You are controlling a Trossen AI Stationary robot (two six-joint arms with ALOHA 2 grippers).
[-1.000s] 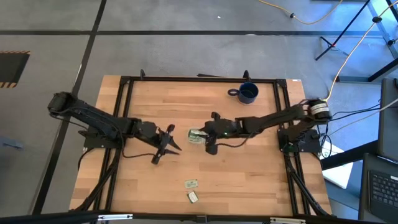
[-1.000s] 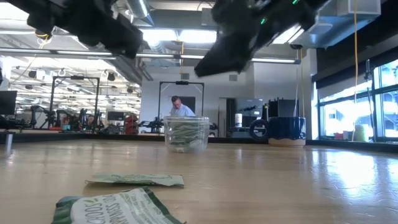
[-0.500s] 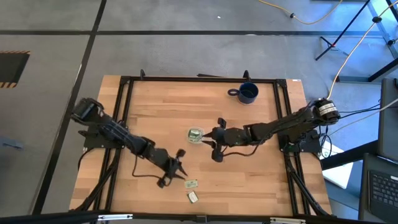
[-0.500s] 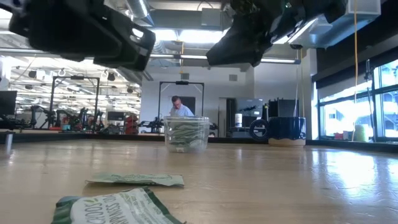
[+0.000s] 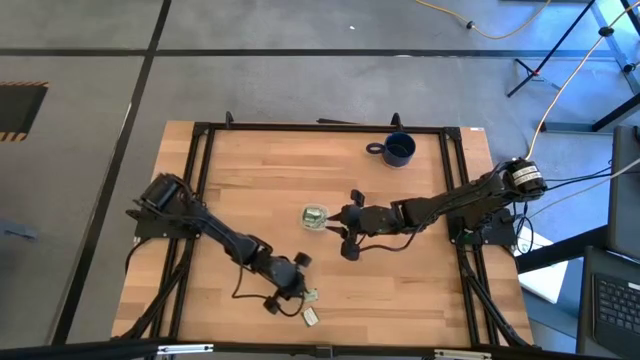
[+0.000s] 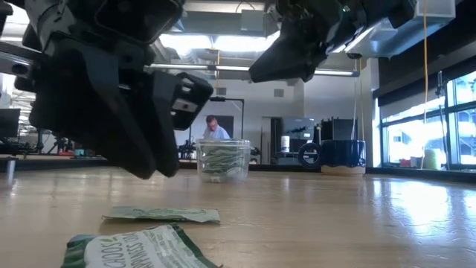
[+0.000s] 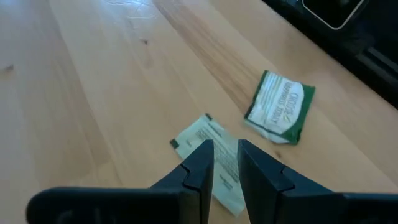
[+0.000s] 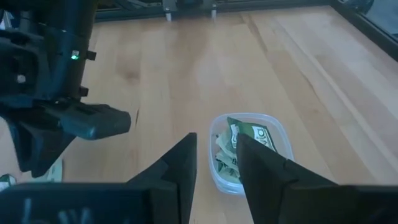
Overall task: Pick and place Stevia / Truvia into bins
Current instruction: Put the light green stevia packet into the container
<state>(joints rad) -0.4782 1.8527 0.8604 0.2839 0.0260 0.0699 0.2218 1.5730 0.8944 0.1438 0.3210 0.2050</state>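
Two Stevia / Truvia sachets lie flat on the table near its near edge: a pale one (image 5: 308, 296) (image 7: 196, 134) and a green-and-white one (image 5: 310, 316) (image 7: 280, 109). My left gripper (image 5: 301, 290) (image 7: 226, 152) hovers just above the pale sachet, slanting down, its fingers a narrow gap apart. The low view shows its fingertips (image 6: 160, 167) clear of the table. The bin, a clear cup (image 5: 314, 217) (image 8: 245, 152), stands mid-table with several sachets inside. My right gripper (image 5: 336, 222) (image 8: 217, 146) hangs open beside it, on its right.
A dark blue mug (image 5: 398, 150) stands at the far right of the table. A black frame (image 5: 300, 127) runs around the tabletop. A person stands in the room far behind the table (image 6: 216, 128). Bare wood lies between the cup and the loose sachets.
My left gripper has swept from mid-table toward the near edge and to the right, sinking as it went, and now hangs over the pale sachet. My right gripper has drawn back a little from over the cup toward the table's right. The sachets and cup have stayed put.
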